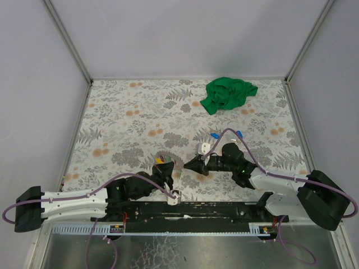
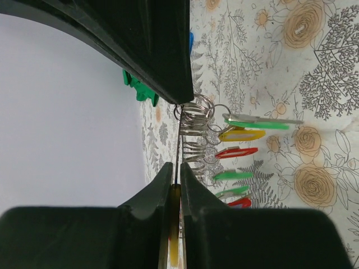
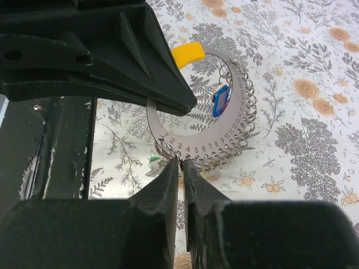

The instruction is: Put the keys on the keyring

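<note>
The keyring (image 3: pixel 208 147) is a flat silvery crescent plate with numbered holes, each holding a small wire ring. My left gripper (image 2: pixel 175 168) is shut on its edge, with a yellow tab (image 3: pixel 188 53) between the jaws. Green (image 2: pixel 259 124), yellow (image 2: pixel 241 135) and red keys (image 2: pixel 236 152) hang from the small rings. My right gripper (image 3: pixel 181 162) is shut on a small ring at the plate's low-numbered end. A blue key (image 3: pixel 220 101) shows through the plate's opening. In the top view both grippers (image 1: pixel 166 168) (image 1: pixel 189 164) meet near the table's front middle. Two blue keys (image 1: pixel 213 135) (image 1: pixel 240 134) lie loose behind them.
A crumpled green cloth (image 1: pixel 229 93) lies at the back right of the flowered table cover (image 1: pixel 123 123). Grey walls close off the left, right and back. The black base rail (image 1: pixel 185 210) runs along the near edge.
</note>
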Controlling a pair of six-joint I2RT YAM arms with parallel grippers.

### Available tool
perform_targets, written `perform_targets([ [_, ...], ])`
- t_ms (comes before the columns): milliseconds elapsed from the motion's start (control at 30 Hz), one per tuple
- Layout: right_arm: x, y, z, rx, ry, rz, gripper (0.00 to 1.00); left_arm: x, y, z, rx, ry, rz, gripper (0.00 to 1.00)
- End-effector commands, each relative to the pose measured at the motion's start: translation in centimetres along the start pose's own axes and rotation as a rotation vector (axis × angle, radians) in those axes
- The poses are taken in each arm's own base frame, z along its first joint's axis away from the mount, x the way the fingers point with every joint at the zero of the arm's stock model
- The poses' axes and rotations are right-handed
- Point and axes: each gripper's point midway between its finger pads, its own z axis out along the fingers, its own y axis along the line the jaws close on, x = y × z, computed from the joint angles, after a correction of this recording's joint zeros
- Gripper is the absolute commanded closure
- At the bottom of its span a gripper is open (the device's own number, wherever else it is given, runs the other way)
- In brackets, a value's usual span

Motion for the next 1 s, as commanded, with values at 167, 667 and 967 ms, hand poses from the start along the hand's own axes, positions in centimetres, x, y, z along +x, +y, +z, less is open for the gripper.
perform_targets([
  [167, -3.3, -0.5, 0.3, 0.049, -0.075, -0.125, 1.00, -1.9, 4.1, -0.2, -0.117, -0.059, -0.036, 1.00],
  [667, -4.8, -1.8, -1.3, 0.176, -0.121, -0.114, 1.00, 0.2, 5.4, -1.0, -0.187, 0.046, -0.036, 1.00],
  [967, -4.9, -1.0, -0.9, 0.136, -0.154, -0.069, 0.97, 1.4, 7.8, -1.9, -0.295, 0.100, -0.092, 1.00],
])
